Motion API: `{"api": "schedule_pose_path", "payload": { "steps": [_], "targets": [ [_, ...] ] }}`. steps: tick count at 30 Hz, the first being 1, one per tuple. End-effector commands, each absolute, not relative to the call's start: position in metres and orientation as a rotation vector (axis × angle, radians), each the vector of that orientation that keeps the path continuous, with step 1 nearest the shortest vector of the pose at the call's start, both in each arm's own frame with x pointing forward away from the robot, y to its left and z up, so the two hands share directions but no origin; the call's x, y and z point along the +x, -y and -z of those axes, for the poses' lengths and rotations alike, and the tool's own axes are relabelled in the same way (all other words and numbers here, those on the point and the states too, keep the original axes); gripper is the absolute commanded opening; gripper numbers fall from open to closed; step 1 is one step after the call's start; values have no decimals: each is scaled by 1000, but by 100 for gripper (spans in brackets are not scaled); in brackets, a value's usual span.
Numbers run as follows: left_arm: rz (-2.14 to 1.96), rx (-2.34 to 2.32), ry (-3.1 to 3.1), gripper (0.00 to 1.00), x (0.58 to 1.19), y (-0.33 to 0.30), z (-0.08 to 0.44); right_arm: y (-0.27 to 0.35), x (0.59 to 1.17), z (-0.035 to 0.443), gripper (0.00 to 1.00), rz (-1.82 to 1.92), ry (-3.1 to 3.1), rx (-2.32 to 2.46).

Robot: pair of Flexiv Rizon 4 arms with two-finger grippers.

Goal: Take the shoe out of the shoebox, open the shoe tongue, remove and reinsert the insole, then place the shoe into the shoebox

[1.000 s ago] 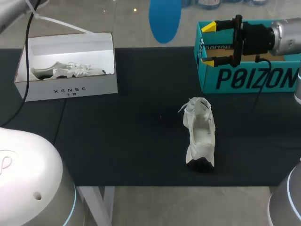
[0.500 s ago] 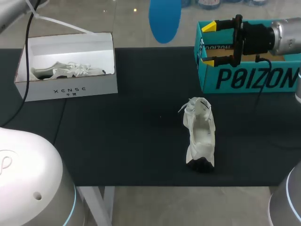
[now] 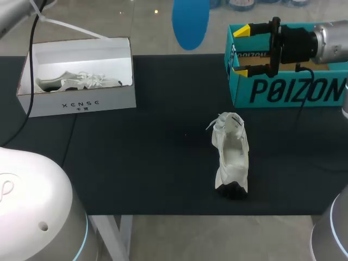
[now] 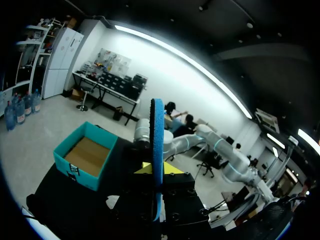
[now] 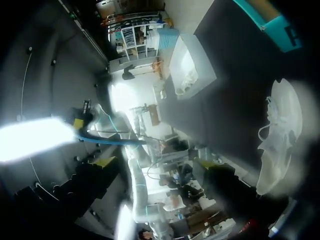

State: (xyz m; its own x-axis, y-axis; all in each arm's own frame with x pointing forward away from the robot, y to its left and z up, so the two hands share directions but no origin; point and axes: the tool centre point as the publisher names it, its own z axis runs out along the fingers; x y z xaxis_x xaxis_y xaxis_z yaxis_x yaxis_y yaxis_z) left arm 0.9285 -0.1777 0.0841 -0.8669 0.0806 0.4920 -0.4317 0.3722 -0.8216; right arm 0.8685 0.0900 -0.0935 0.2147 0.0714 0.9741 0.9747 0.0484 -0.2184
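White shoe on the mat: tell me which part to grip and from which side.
Grip the white shoe by a side wall of its collar, coming down from above with one finger inside the opening. It appears to stand on its sole with the opening upward and both sides exposed. The right end effector is open and free; the left end effector holds the blue insole.

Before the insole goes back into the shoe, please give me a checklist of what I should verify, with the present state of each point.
1. Blue insole held by the left gripper: ok, it stands between the fingers.
2. White shoe lying on the black mat: ok.
3. Shoe opening facing up: ok.
4. Tongue pulled fully back: cannot tell.
5. Right gripper free to help: ok, fingers open, holding nothing.
6. Shoe steadied: not ok, nothing touches it.
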Motion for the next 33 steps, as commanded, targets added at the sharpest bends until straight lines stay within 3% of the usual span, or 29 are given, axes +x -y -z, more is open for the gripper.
{"api": "schedule_pose_path", "payload": {
  "steps": [1,13,33],
  "targets": [
    [-1584,167,2415,0,908,178,-79,-91,869,94,100,973,1119,-1313],
    [-1765,120,2693,0,861,175,-23,-91,869,94,100,973,1119,-1313],
    [-1765,120,2693,0,861,175,-23,-91,869,94,100,973,1119,-1313]
  ]
}}
